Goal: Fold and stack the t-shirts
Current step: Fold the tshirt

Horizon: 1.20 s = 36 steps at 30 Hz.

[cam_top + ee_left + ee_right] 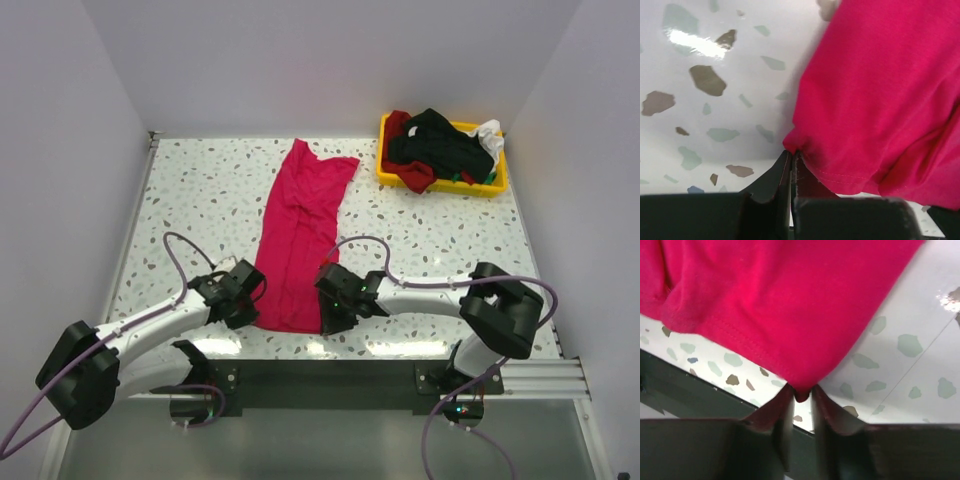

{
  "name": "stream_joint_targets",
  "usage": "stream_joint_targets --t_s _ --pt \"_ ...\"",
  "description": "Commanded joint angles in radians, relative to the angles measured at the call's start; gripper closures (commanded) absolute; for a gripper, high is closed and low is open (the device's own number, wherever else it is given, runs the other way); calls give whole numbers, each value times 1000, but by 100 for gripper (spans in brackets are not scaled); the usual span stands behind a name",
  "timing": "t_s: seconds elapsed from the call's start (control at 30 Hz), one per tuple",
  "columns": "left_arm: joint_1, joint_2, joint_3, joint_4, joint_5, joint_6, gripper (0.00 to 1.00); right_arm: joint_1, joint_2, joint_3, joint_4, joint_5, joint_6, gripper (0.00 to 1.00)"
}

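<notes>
Left gripper (791,159) is seen nearly shut, its jaws pinched on one near hem corner of the pink shirt (300,230). Right gripper (800,390) is likewise clamped on the other hem corner, with a nub of cloth caught between its jaws. That shirt is laid lengthwise on the table (200,190) as a narrow strip, hem toward the arms. Folding is judged barely begun: no finished fold or stack is shown. Other shirts (440,150) are heaped in the bin (445,187) at the far right, not yet taken out.
</notes>
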Motion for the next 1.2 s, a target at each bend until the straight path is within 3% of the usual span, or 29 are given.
stream_joint_targets --t_s 0.0,0.03,0.1,0.4,0.6,0.73,0.87,1.0,1.17 --pt "3 27 -59 121 73 16 100 3 3 -29 14 43 20 79" --pt "3 25 -61 121 78 19 100 3 -19 -35 16 43 17 92" --pt "3 7 -70 113 101 31 100 8 -45 -58 13 34 4 100" --pt "-10 -151 -90 9 208 82 100 123 -163 -144 0 -92 25 100" --pt "-21 -162 -43 -25 216 112 100 138 -209 -90 -104 9 28 100" --pt "-21 -136 52 7 164 149 100 94 -200 -30 -135 38 7 100" --pt "-20 -56 152 52 100 190 100 -41 -195 29 -103 31 -68 100" --pt "-9 115 298 151 11 221 100 -128 -150 146 -141 109 -162 100" --pt "43 226 453 202 -89 243 100 -254 -74 210 -86 97 -257 100"
